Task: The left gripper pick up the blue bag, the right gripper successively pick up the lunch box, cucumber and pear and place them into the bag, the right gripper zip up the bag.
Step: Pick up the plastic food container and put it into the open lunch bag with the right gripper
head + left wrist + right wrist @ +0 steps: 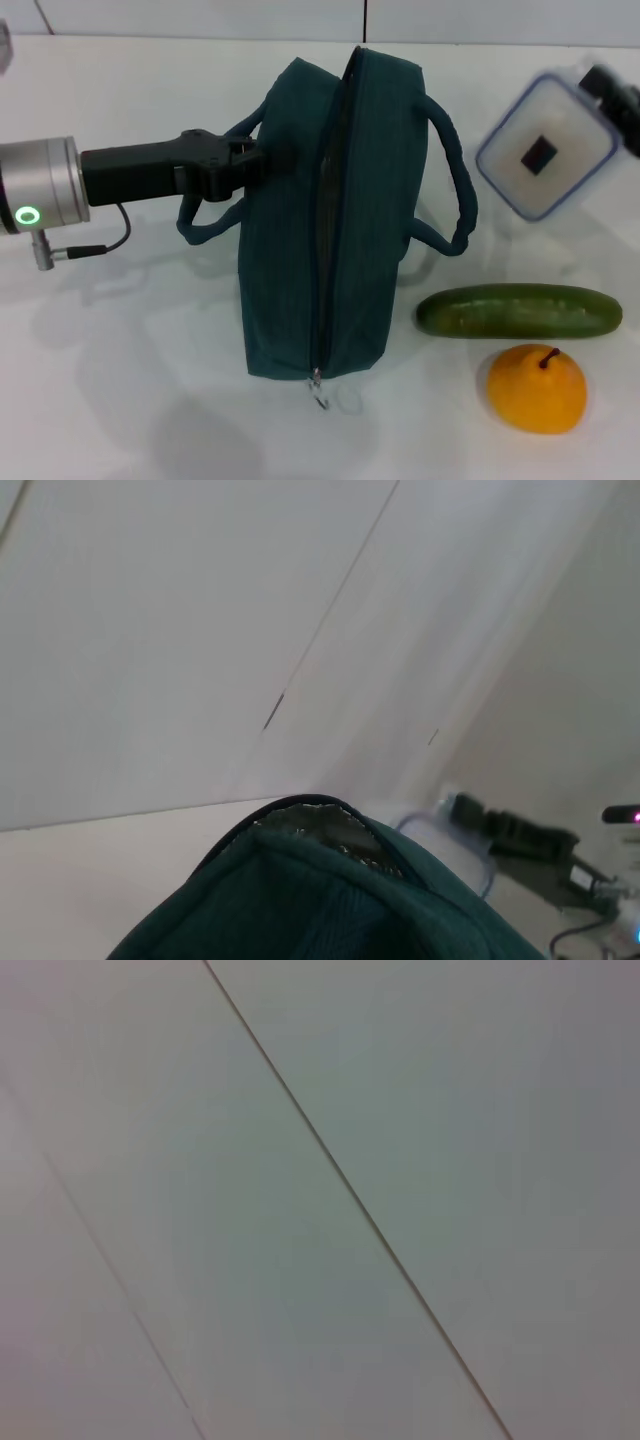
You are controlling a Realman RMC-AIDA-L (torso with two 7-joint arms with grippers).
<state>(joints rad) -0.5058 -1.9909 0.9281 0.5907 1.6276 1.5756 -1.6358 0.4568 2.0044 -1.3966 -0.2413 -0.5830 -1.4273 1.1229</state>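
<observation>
The blue bag (330, 220) stands on the white table in the head view, its long zipper running down the top to a metal pull (318, 385) at the near end. My left gripper (252, 160) reaches in from the left and is shut on the bag's left side by the handle. The lunch box (545, 145), clear with a blue rim, hangs tilted at the upper right with my right gripper (603, 90) shut on its far corner. The cucumber (518, 311) lies right of the bag, and the pear (537, 388) sits just in front of it. The left wrist view shows the bag's top edge (320, 880) and the right gripper (520, 845) beyond.
The bag's right handle (455, 180) loops out toward the lunch box. White table surface lies open at the front left and in front of the bag. The right wrist view shows only pale panels with a dark seam (350, 1200).
</observation>
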